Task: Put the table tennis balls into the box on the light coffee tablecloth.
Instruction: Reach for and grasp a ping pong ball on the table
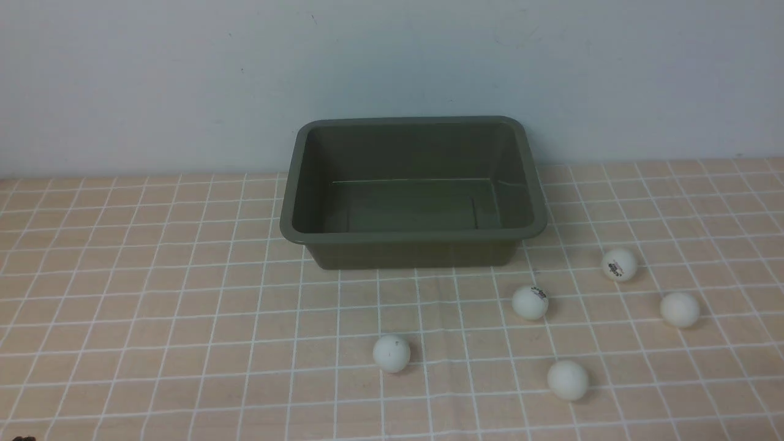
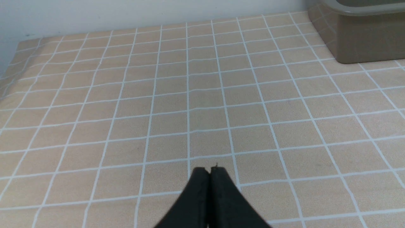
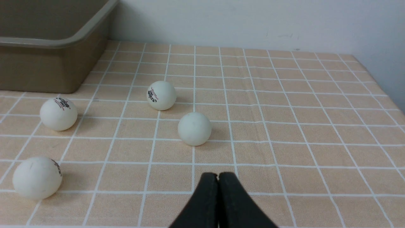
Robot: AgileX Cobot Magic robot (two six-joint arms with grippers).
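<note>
The left pincer (image 2: 210, 172) is closed tight, its tips together with nothing between them, above the gridded beige tablecloth (image 1: 184, 306). The right pincer (image 3: 218, 177) is pressed just as narrow and also holds nothing. Out on the cloth I see five white table tennis balls (image 1: 568, 380), all outside the box and apart from one another. From the front, one lies in front of the box, and the other four are spread from there toward the robot's right; two of these show dark printing on the sides facing me. Farther out, the olive-green box (image 1: 413, 237) stands upright and empty on the cloth, near the pale wall (image 1: 184, 79) behind.
</note>
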